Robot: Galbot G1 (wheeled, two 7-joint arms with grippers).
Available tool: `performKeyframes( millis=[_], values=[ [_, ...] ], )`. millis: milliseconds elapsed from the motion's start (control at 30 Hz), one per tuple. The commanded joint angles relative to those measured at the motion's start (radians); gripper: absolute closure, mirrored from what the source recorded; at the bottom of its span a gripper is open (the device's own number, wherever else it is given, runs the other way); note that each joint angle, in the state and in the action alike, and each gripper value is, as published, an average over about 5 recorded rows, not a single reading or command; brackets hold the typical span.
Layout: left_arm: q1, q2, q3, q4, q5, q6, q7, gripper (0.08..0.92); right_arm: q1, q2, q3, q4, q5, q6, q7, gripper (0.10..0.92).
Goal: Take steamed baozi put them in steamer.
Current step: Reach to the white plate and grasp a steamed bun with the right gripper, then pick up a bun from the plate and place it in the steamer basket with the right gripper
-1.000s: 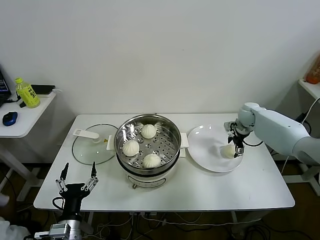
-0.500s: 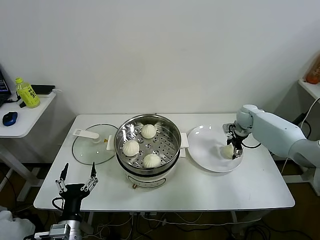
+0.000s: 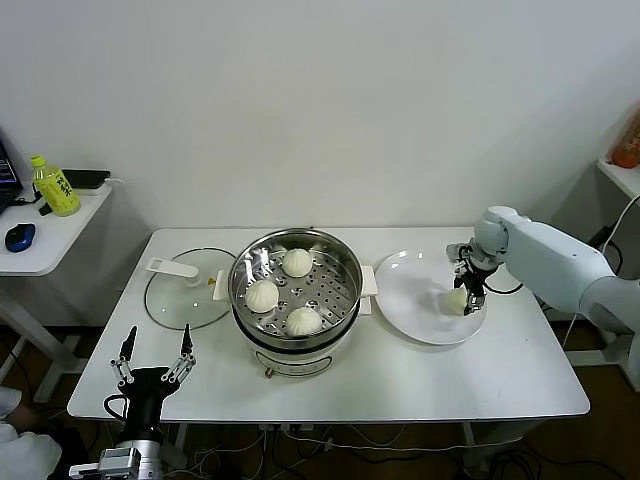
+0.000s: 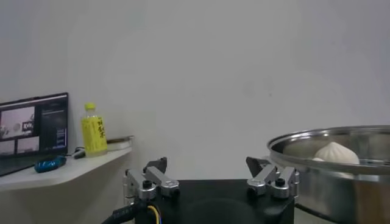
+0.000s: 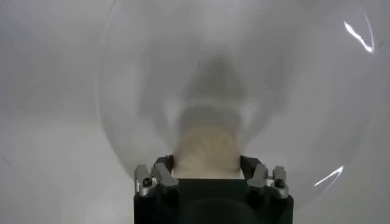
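Note:
Three steamed baozi lie on the perforated tray inside the steel steamer at mid-table. A fourth baozi rests on the white plate to the steamer's right. My right gripper is down on the plate around that bun. In the right wrist view the bun fills the gap of the right gripper, with both fingers against its sides. My left gripper hangs open at the table's front left corner, its open gripper holding nothing, with the steamer seen from the side.
A round glass lid lies flat left of the steamer. A side table at far left carries a yellow-green bottle and a blue mouse. The plate sits near the table's right side.
The right gripper's fingers have closed in from wide open onto the bun on the plate. The bun and the arm have barely moved. The left arm is still.

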Motion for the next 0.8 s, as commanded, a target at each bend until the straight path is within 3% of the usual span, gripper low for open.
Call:
performKeyframes(
  millis=[33, 467, 800],
  values=[
    [-0.002, 0.0, -0.001, 0.004, 0.0, -0.001, -0.001, 0.177, 0.123, -0.022, -0.093, 0.084, 0.108, -0.027, -0.006, 0.318],
    [-0.018, -0.005, 0.024, 0.007, 0.019, 0.004, -0.001, 0.177, 0.547, -0.043, -0.377, 0.35, 0.526, -0.098, -0.012, 0.321],
    [-0.019, -0.005, 0.034, 0.008, 0.028, 0.003, -0.004, 0.177, 0.731, 0.064, -0.429, 0.395, 0.697, -0.093, -0.042, 0.321]
  ],
)
